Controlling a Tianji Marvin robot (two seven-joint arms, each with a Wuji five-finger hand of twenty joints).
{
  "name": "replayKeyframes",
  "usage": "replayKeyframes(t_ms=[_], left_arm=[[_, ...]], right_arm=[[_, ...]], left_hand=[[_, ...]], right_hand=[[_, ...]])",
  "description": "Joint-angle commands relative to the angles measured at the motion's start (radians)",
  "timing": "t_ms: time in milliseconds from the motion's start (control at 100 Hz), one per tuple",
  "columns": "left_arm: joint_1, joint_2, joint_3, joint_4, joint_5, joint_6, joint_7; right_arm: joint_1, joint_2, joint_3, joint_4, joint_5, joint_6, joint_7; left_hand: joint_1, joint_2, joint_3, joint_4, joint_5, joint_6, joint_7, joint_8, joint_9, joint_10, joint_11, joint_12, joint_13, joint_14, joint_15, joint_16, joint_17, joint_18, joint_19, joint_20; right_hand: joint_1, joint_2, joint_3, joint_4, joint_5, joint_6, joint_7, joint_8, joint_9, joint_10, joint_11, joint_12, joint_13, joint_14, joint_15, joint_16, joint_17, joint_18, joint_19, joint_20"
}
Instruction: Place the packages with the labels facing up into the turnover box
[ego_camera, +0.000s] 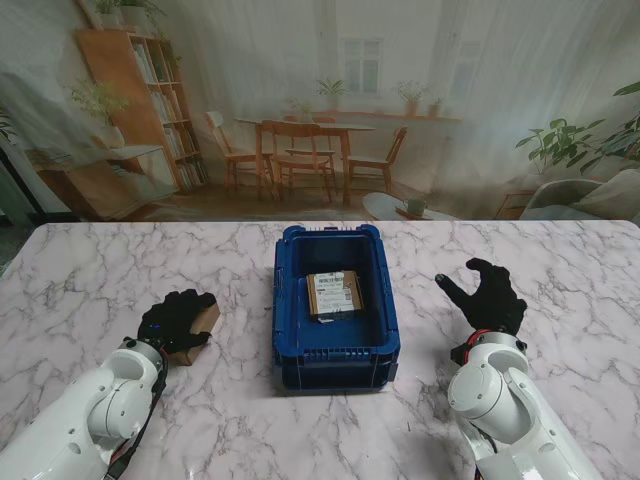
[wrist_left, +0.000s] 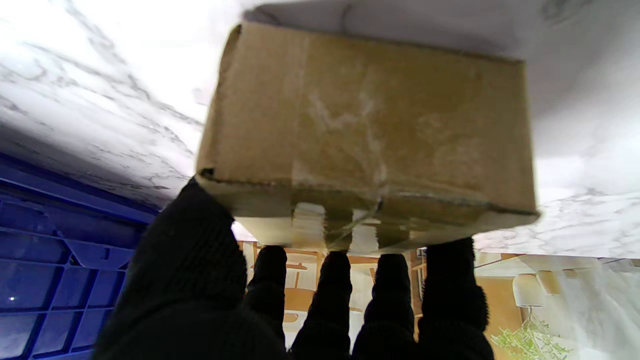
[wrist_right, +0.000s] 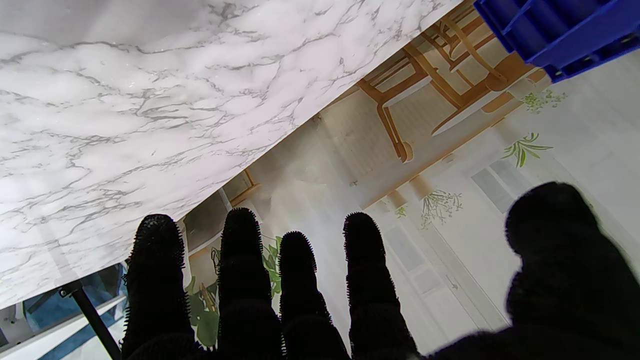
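At lower left of the stand's view, the left robot hand (ego_camera: 176, 320) grips a plain brown package (ego_camera: 203, 322) on the marble counter (ego_camera: 80, 270). At centre, the blue turnover box (ego_camera: 288, 300) holds a second package (ego_camera: 333, 294), label up. At right, the right robot hand (ego_camera: 488, 296) hovers unclenched, fingers spread, grasping nothing.

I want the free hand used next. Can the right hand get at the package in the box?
Probably yes. The right hand is open and holds nothing, beside the box, which has no lid; the package lies label up with nothing over it.
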Motion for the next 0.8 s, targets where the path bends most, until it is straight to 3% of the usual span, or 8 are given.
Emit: replayKeyframes(t_ms=[0,40,100,170,300,480,630,790], left_arm=[[0.022,0.000,0.001,0.025,0.004,-0.001,-0.030],[0.025,0.000,-0.003,0.019,0.002,0.001,-0.038],[0.028,0.001,-0.005,0.014,-0.002,0.005,-0.050],[0.024,0.002,0.000,0.022,-0.003,0.003,-0.055],[0.013,0.007,0.012,0.038,-0.007,-0.009,-0.081],[-0.002,0.010,0.026,0.055,-0.018,-0.008,-0.106],[-0.018,0.012,0.042,0.075,-0.018,-0.001,-0.114],[-0.032,0.014,0.060,0.094,-0.012,0.013,-0.116]], right_arm=[[-0.001,-0.004,-0.001,0.003,0.002,0.005,-0.001],[-0.001,-0.004,-0.001,0.003,0.002,0.006,-0.002],[-0.001,-0.004,-0.002,0.002,0.002,0.006,-0.002],[-0.001,-0.003,-0.002,0.003,0.001,0.006,0.000],[0.001,-0.003,-0.003,0.004,0.003,0.008,0.001],[0.001,-0.003,-0.002,0.005,0.003,0.006,0.003],[0.002,-0.003,-0.003,0.005,0.004,0.006,0.006],[0.003,-0.002,-0.003,0.007,0.005,0.005,0.008]], left_hand=[[0.123,0.021,0.229,0.060,0.076,0.007,0.259,0.104,0.041,0.002,0.086,0.046,0.135,0.010,0.236,0.099,0.027,-0.231,0.118,0.034],[0.107,0.018,0.242,0.062,0.069,0.007,0.258,0.102,0.035,0.004,0.080,0.042,0.129,0.014,0.230,0.099,0.023,-0.225,0.114,0.032],[0.079,-0.001,0.123,-0.003,0.065,0.002,0.190,0.037,0.016,0.008,0.029,-0.017,0.114,0.024,0.190,0.062,0.008,-0.193,0.098,0.028],[0.069,0.001,0.016,-0.045,0.079,-0.011,0.056,-0.093,-0.003,0.003,-0.049,-0.107,0.093,0.035,0.120,-0.020,-0.003,-0.163,0.085,0.026],[0.061,0.012,-0.069,-0.057,0.095,-0.022,-0.112,-0.305,-0.024,-0.023,-0.176,-0.291,0.076,0.046,0.033,-0.181,-0.017,-0.118,0.048,0.014],[0.038,0.021,-0.122,-0.082,0.112,-0.013,-0.162,-0.400,-0.031,-0.042,-0.266,-0.456,0.050,0.054,-0.037,-0.349,-0.032,-0.092,-0.028,-0.018],[0.043,0.015,-0.126,-0.085,0.124,0.001,-0.155,-0.415,0.116,0.015,-0.205,-0.432,0.103,0.051,0.035,-0.317,-0.012,-0.168,0.016,0.001],[0.020,0.011,-0.135,-0.094,0.117,0.018,-0.129,-0.385,0.148,0.022,-0.044,-0.167,0.150,0.034,0.139,-0.124,-0.012,-0.174,0.058,0.018]], right_hand=[[0.028,0.038,-0.017,0.015,-0.006,0.000,-0.006,-0.019,-0.013,-0.013,0.000,-0.003,-0.018,-0.016,-0.030,-0.007,-0.008,-0.024,0.002,0.004],[0.028,0.038,-0.017,0.015,-0.006,-0.001,-0.006,-0.019,-0.012,-0.012,0.000,-0.003,-0.018,-0.016,-0.030,-0.007,-0.009,-0.025,0.002,0.004],[0.028,0.038,-0.018,0.015,-0.006,-0.001,-0.006,-0.019,-0.013,-0.013,0.000,-0.003,-0.018,-0.017,-0.030,-0.008,-0.009,-0.025,0.002,0.004],[0.028,0.038,-0.018,0.015,-0.006,-0.001,-0.006,-0.020,-0.013,-0.013,0.000,-0.003,-0.018,-0.016,-0.030,-0.008,-0.009,-0.024,0.002,0.004],[0.028,0.038,-0.018,0.015,-0.005,-0.002,-0.006,-0.020,-0.012,-0.013,0.000,-0.003,-0.019,-0.019,-0.032,-0.009,-0.008,-0.022,0.001,0.003],[0.027,0.038,-0.017,0.015,-0.005,0.000,-0.006,-0.020,-0.007,-0.013,0.001,-0.004,-0.014,-0.024,-0.040,-0.014,-0.009,-0.020,0.000,0.002],[0.027,0.038,-0.017,0.015,-0.005,-0.002,-0.006,-0.021,-0.006,-0.013,0.001,-0.004,-0.014,-0.020,-0.042,-0.015,-0.011,-0.021,-0.002,0.001],[0.027,0.038,-0.017,0.015,-0.004,-0.001,-0.006,-0.021,-0.001,-0.014,0.002,-0.004,-0.018,-0.019,-0.044,-0.016,-0.011,-0.021,-0.003,0.000]])
